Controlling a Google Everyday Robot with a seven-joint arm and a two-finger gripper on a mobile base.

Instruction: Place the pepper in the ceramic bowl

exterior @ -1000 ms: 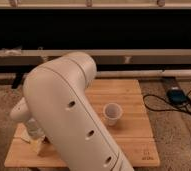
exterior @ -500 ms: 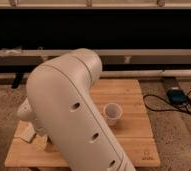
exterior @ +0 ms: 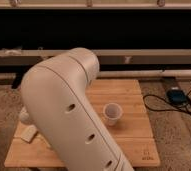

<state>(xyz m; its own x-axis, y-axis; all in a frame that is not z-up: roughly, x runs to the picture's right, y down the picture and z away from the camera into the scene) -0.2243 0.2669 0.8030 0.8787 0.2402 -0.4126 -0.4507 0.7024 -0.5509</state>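
Note:
My large white arm (exterior: 69,110) fills the middle of the camera view and covers the left and centre of the wooden board (exterior: 134,137). My gripper is hidden behind the arm, somewhere low over the board's left side. The pepper and the orange-terracotta ceramic bowl do not show; they are either behind the arm or out of view.
A small white cup (exterior: 111,113) stands upright on the board just right of the arm. A pale beige block (exterior: 29,133) lies at the board's left edge. A dark device with cables (exterior: 176,95) lies on the carpet to the right. A low ledge (exterior: 149,56) runs along the back.
The arm's upper bulk has swung slightly to the right and now covers more of the board's centre. The cup has not moved.

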